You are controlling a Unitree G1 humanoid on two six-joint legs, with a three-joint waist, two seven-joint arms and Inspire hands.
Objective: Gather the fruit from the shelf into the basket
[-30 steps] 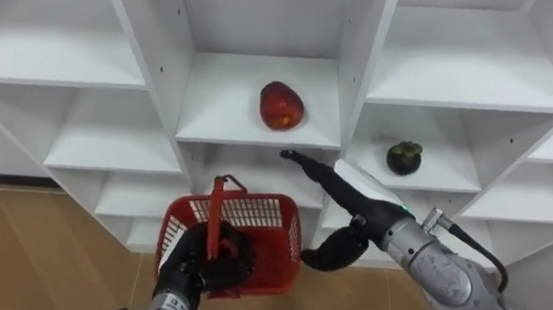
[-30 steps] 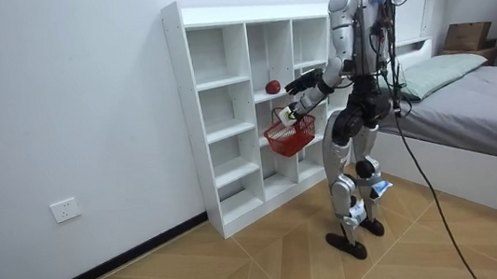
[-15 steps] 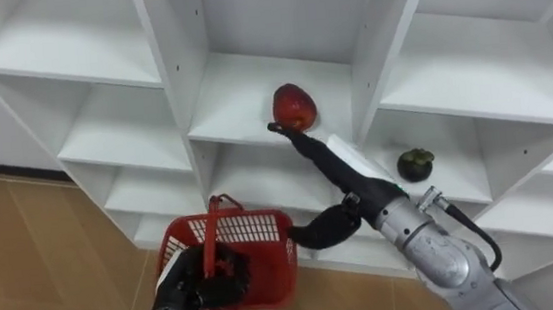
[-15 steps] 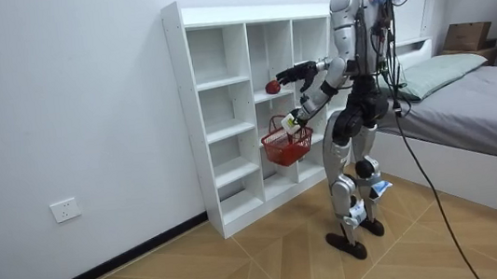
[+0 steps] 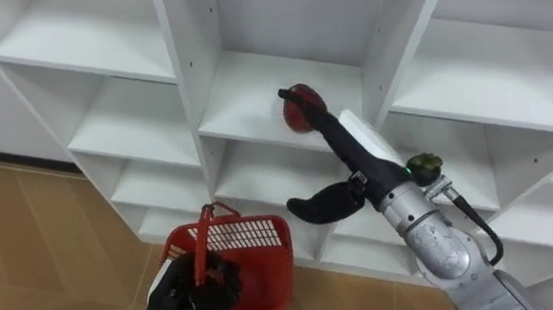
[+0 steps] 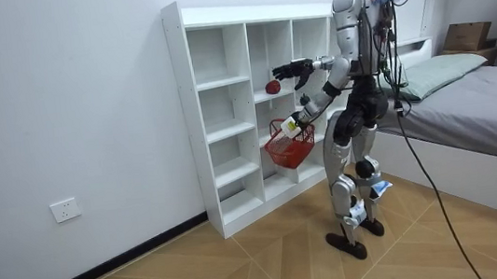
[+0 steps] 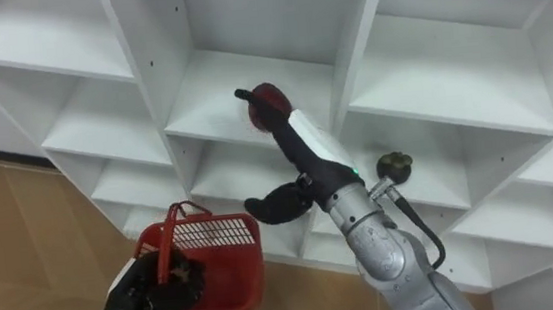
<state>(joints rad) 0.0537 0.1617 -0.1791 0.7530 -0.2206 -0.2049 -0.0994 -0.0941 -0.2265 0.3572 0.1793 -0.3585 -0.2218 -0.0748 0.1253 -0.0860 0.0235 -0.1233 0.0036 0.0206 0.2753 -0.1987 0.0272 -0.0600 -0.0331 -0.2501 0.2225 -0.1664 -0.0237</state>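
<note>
Right hand (image 5: 353, 158) lies over the red fruit (image 5: 296, 121), fingers straight, thumb wide, no grasp yet; left hand (image 5: 183, 294) clamps the basket (image 5: 254, 245) handle at the fruit's 7 o'clock, likely for the drop.

Your right arm (image 5: 441, 256) comes in from 5 o'clock and stretches toward 11 o'clock with the wrist straight. The right hand (image 5: 360, 164) has its fingers (image 5: 319, 121) held long and flat, and the thumb (image 5: 316, 207) is swung out toward 8 o'clock. Your left hand (image 5: 183, 296) sits low at 7 o'clock, fingers curled round the basket handle (image 5: 203, 250). In the room view you stand upright with both arms out in front, the right at about chest height and the left lower.
</note>
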